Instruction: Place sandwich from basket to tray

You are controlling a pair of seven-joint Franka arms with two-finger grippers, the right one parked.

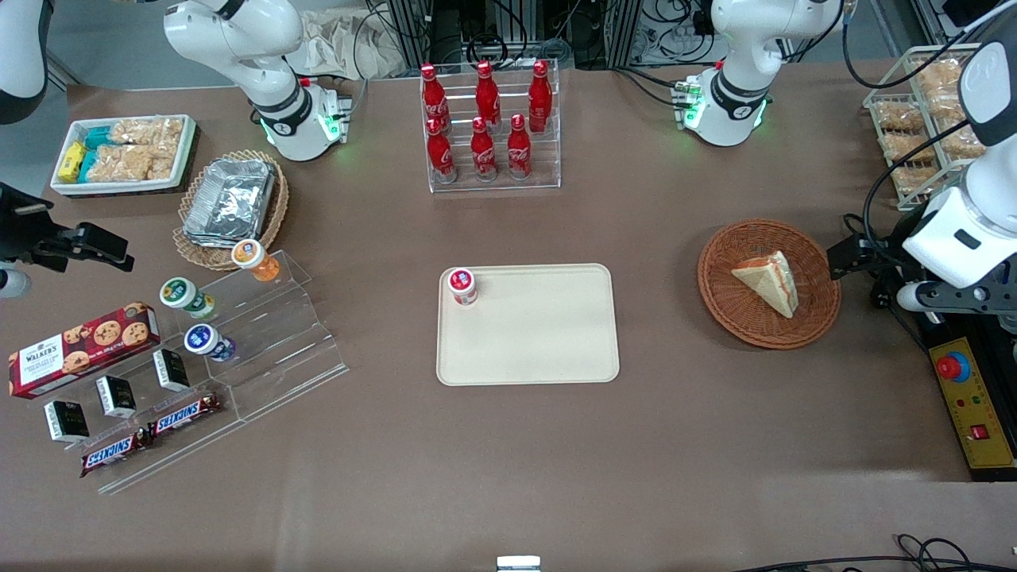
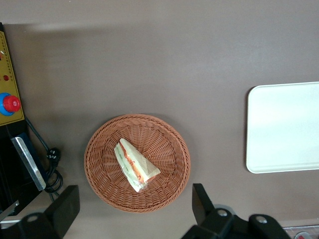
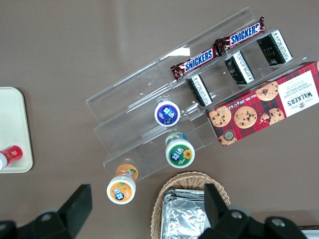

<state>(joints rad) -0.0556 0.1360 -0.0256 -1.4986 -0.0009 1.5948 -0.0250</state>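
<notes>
A wedge sandwich lies in the reddish-brown wicker basket as the end effector hovers above, fingers spread and empty; the beige tray sits nearby.

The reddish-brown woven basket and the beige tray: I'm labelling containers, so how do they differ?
The round reddish-brown woven wicker basket is openwork, while the flat beige rectangular tray is smooth. The basket holds a white-bread triangular sandwich; the tray holds a small red-lidded cup in one corner. Both lie flat on the brown table. The left arm's tool hovers open above the basket.
</notes>
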